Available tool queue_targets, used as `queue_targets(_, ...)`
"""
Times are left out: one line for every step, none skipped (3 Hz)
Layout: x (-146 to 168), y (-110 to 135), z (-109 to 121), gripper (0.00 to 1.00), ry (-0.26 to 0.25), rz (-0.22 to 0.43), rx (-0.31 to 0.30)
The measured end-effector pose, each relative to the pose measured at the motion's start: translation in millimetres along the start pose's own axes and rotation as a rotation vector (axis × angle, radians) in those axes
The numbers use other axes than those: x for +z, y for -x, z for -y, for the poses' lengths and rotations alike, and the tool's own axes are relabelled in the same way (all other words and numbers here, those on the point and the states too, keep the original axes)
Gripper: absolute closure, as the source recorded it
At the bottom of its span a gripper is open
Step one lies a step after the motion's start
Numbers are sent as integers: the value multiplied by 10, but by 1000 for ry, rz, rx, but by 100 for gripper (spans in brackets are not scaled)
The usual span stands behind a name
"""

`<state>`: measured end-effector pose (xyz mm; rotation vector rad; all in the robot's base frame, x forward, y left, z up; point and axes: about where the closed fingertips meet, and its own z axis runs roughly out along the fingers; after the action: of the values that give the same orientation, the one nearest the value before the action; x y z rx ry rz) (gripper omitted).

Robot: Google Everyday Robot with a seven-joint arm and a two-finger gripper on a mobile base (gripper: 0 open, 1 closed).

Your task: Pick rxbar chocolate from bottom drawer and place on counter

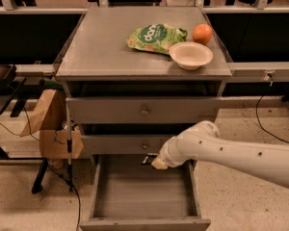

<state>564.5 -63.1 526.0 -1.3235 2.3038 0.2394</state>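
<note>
My gripper (153, 162) sits close under the grey middle drawer front (120, 144). The grey metal bench (103, 49) is free on its left; green snack bag (156, 36), pale bowl (191, 55) and orange fruit (202, 33) crowd its far right.

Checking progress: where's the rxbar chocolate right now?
Camera view, centre: the rxbar chocolate is at the gripper, above the bottom drawer, below the middle drawer.

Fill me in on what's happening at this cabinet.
A robot arm reaches in from the right, with its gripper raised above the open bottom drawer. A dark snack bar sits right at the gripper's tip. It is not yet on the counter, which holds a green bag, an orange and a bowl.
</note>
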Motion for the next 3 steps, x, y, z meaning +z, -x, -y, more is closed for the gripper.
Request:
queue_targets(-947, 444, 292, 100, -112, -50, 31)
queue_targets(-947, 444, 292, 100, -112, -50, 31)
queue_targets(-928, 455, 307, 100, -98, -32, 27)
